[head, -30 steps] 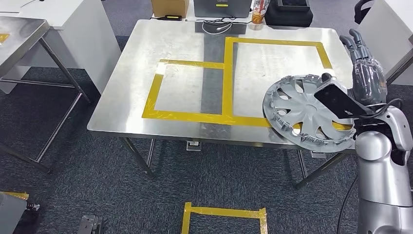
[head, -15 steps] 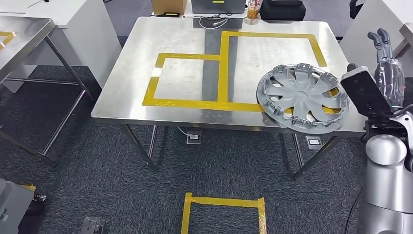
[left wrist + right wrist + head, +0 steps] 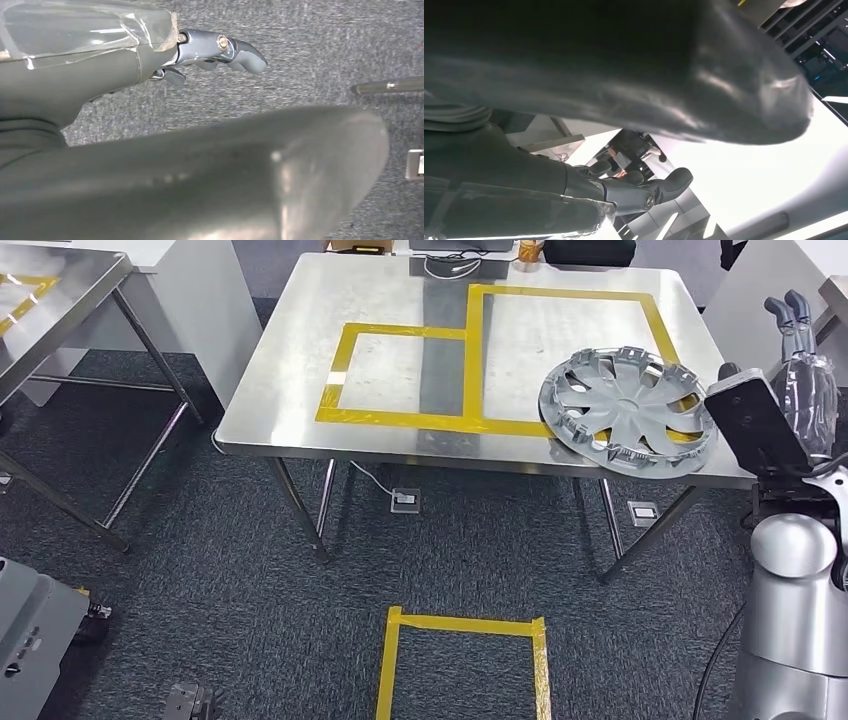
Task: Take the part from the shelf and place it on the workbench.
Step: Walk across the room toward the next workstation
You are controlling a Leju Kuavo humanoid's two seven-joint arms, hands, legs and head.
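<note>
The part, a silver hubcap (image 3: 625, 410), lies flat on the steel workbench (image 3: 400, 300) at its near right corner, across the tape of the larger yellow rectangle (image 3: 570, 292). My right hand (image 3: 805, 375) is raised just right of the table's edge, apart from the hubcap, fingers pointing up and holding nothing. In the right wrist view its dark fingers (image 3: 644, 192) are stretched out with nothing in them. In the left wrist view my left hand (image 3: 150, 55) hangs over the grey carpet, fingers (image 3: 220, 47) extended and holding nothing.
A smaller yellow tape rectangle (image 3: 400, 332) marks the workbench's left half. A black case (image 3: 590, 250) and cables sit at its far edge. A second steel table (image 3: 60, 290) and a white cabinet (image 3: 200, 300) stand at left. A yellow tape square (image 3: 465, 660) marks the floor.
My right hand has come off the hubcap and drawn back to the right; the hubcap stays lying on the workbench. The whole picture has shifted, so the camera has moved.
</note>
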